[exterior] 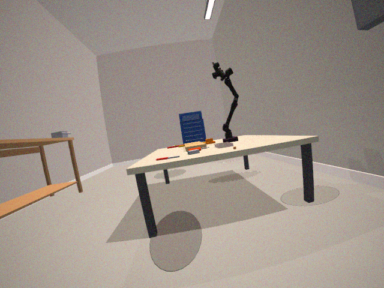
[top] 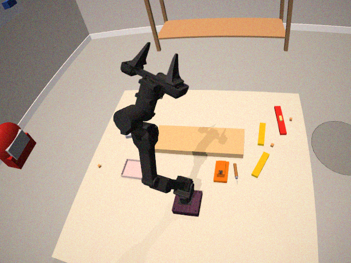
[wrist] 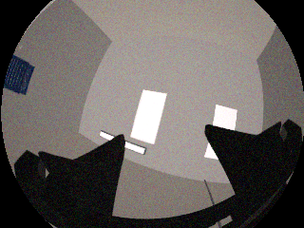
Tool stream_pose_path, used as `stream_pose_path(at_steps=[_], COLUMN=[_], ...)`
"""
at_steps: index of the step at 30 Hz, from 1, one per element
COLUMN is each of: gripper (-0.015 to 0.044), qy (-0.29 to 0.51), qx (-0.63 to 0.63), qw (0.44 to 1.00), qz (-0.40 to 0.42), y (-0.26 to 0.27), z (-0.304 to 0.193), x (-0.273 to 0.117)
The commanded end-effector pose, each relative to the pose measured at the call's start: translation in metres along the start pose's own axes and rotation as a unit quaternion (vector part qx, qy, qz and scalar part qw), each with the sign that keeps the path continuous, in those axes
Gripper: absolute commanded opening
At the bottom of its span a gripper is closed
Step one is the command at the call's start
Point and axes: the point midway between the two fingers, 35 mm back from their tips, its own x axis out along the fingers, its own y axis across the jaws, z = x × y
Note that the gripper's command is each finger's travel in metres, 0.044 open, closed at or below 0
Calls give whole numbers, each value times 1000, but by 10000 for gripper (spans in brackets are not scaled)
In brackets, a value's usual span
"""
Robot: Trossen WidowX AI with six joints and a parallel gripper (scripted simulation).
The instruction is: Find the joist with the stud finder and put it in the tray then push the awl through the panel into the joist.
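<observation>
My gripper [top: 162, 48] [wrist: 166, 134] is open and empty, raised high above the table with its fingers pointing up. The orange stud finder [top: 218, 178] [exterior: 210, 141] lies on the table in front of the panel. The awl [top: 235, 169], with a brown handle and thin metal tip, lies just right of it. The pale wooden floor panel [top: 195, 141] [exterior: 198, 144] lies across the middle; the arm hides its left end in the top view. The pinkish tray [top: 131, 170] [exterior: 224, 144] is left of the arm, partly hidden by it in that view. No joist is visible.
A red level [top: 278, 110] and two yellow bars [top: 261, 133] [top: 260, 164] lie at the right. Small orange cubes [top: 290, 119] [top: 272, 144] [top: 98, 165] are scattered about. A red-handled tool [exterior: 161, 159] and a grey-and-orange object [exterior: 194, 152] lie near the table edge in the exterior view.
</observation>
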Motion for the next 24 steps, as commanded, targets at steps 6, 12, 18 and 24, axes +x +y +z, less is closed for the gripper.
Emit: stream_pose_path(at_steps=[6,12,18,24], gripper=[440,440,440,440], qy=[-58,-168,-293,-420], qx=[-51,-137,-214,-279], qw=[997,976,932,863], qz=[-1,-4,-9,-18], y=[-4,0,17,47], z=[49,141,242,337], x=[9,14,2,-30])
